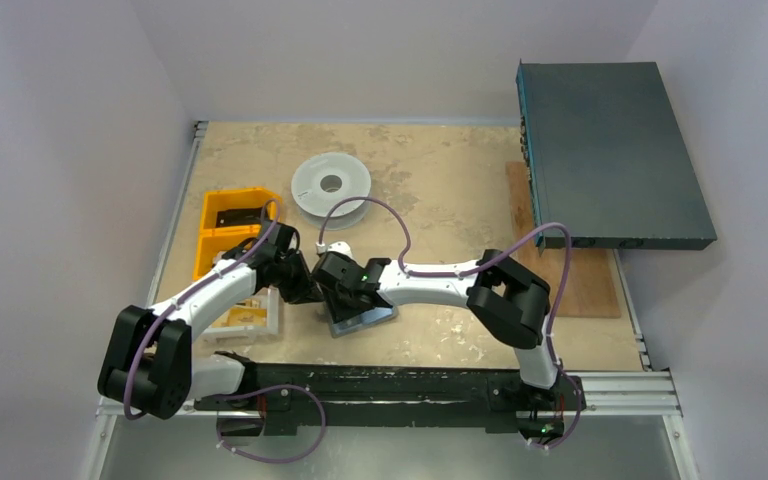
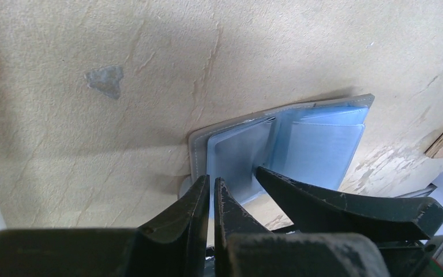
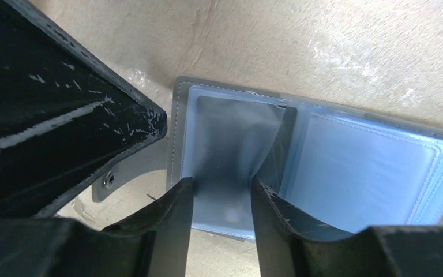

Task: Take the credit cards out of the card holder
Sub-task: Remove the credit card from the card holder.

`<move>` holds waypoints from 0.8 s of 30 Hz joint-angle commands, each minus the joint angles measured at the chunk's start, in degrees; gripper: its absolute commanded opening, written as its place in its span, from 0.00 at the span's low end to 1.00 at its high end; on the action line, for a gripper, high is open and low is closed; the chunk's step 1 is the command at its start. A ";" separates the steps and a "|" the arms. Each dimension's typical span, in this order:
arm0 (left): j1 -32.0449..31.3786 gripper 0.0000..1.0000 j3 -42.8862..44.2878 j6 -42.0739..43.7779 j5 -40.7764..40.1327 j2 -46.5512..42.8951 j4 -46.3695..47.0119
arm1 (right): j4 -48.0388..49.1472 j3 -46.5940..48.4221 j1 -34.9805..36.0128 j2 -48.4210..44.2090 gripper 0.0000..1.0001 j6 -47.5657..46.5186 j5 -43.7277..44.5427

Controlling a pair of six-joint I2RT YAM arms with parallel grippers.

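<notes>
"So, nearest the bases first — what has the left gripper [image 2: 212,182] got?"

"Its jaws are drawn almost together, with only a sliver of gap. The tips are down on the near-left edge of the card holder [image 2: 317,144], beside the snap flap [image 3: 107,182]. Whether they nip the cover or merely pin it, I cannot tell. Either way I read it as the anchor, so the holder won't slide."

"And the right gripper [image 3: 222,184]?"

"Parted, with one finger on each side of a clear sleeve [image 3: 231,150] that stands lifted off the open left page. Nothing is clamped. It looks lined up to work into that pocket, though I can't make out a card through the frosted plastic."

"Where does the holder lie?"

"Open flat on the table [image 1: 440,200], in the middle of the near half, under both wrists — the left arm at ten o'clock of it, the right at about three."

"Anything beyond it to foul on?"

"A pale spool [image 1: 331,185] at twelve o'clock, yellow bins [image 1: 230,215] at ten and a dark case [image 1: 610,140] at two, all well apart."
</notes>
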 commanded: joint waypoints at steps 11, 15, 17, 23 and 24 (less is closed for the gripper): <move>-0.12 0.07 -1.69 0.99 2.97 0.70 2.83 | 13.54 -12.20 -6.93 -6.14 0.18 2.62 -15.37; -0.33 0.06 -2.33 1.01 2.91 0.94 3.12 | 12.38 -11.73 -7.11 -5.98 0.14 1.98 -14.13; -0.47 0.06 -2.57 0.79 2.83 1.01 3.32 | 10.95 -10.92 -7.11 -5.83 0.14 1.64 -12.05; -0.48 0.06 -2.71 0.74 2.13 0.10 2.98 | 9.23 -9.47 -6.67 -5.67 0.09 1.11 -9.78; -0.48 0.06 -2.65 0.78 2.06 0.13 2.89 | 9.96 -9.87 -6.72 -5.80 0.05 1.59 -11.47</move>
